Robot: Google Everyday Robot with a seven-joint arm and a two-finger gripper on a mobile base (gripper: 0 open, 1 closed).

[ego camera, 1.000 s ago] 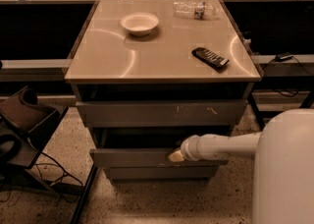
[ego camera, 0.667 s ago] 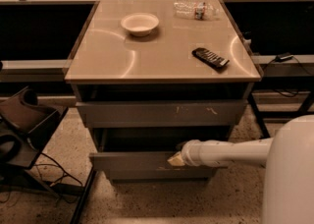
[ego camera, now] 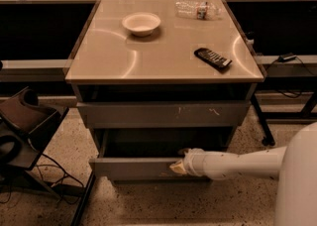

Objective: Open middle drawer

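Observation:
The middle drawer (ego camera: 131,169) is the second grey front down. It stands pulled out towards me, with a dark gap (ego camera: 148,148) showing behind its front. My gripper (ego camera: 179,164) is at the top edge of that front, right of centre, at the end of my white arm (ego camera: 237,163) reaching in from the right. The wider top front with pale scratches (ego camera: 163,114) sits closed above. The lowest front is almost hidden under the pulled-out drawer.
On the beige cabinet top (ego camera: 163,66) are a white bowl (ego camera: 141,23), a clear plastic bottle (ego camera: 197,8) and a black remote (ego camera: 212,58). A dark chair (ego camera: 25,121) and floor cables are at the left. A desk leg (ego camera: 262,121) stands at the right.
The middle drawer has slid further out towards me. My arm and gripper have drawn back with it.

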